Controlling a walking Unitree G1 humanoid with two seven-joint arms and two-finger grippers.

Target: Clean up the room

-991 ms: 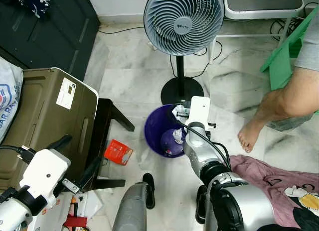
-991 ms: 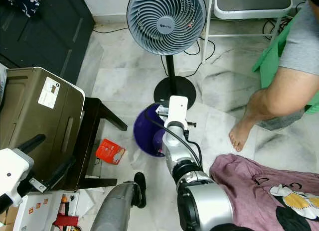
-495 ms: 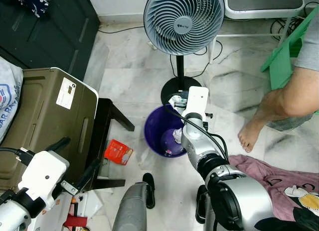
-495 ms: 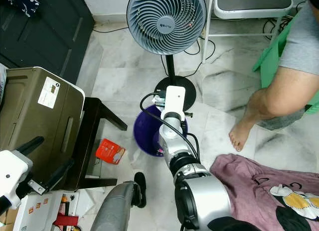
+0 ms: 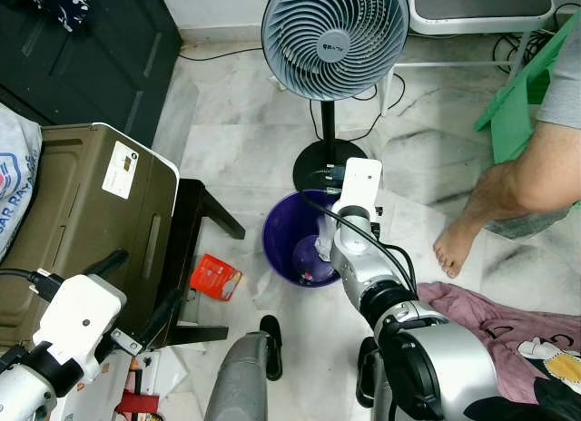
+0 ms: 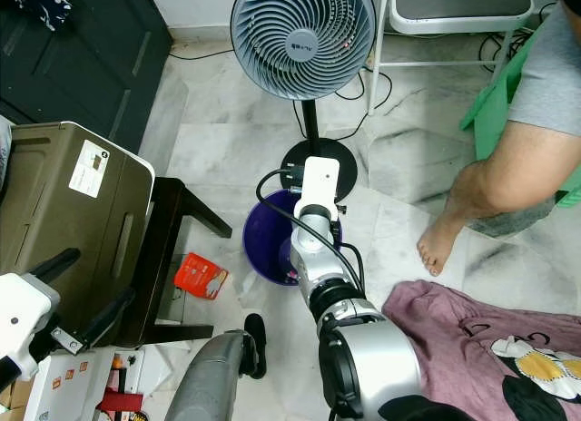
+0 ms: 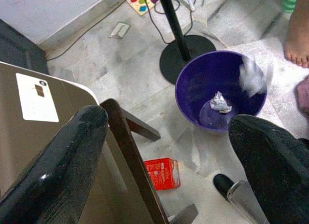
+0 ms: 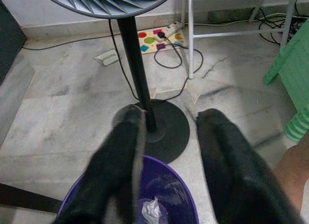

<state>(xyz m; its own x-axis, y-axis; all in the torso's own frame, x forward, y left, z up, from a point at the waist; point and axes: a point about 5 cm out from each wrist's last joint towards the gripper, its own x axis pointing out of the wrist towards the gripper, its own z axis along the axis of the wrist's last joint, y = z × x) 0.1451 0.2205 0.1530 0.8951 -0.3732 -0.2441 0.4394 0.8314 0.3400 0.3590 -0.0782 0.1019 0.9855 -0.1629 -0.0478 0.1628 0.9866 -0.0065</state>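
At lower left my left gripper [image 5: 136, 289] hangs spread wide beside the brown box [image 5: 82, 212]; at centre my right gripper [image 8: 166, 151] hovers parted, empty, over the purple bin [image 5: 295, 244] holding crumpled paper [image 7: 220, 102]

Marble floor [image 5: 227, 122]: purple bin [image 5: 281, 249], red carton [image 5: 214, 277], pink cloth [image 5: 508, 326], perhaps shirt.

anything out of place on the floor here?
Yes. A red carton lies on the marble floor beside the dark wooden stand, outside the purple bin. A pink printed garment is heaped on the floor near a person's bare foot.
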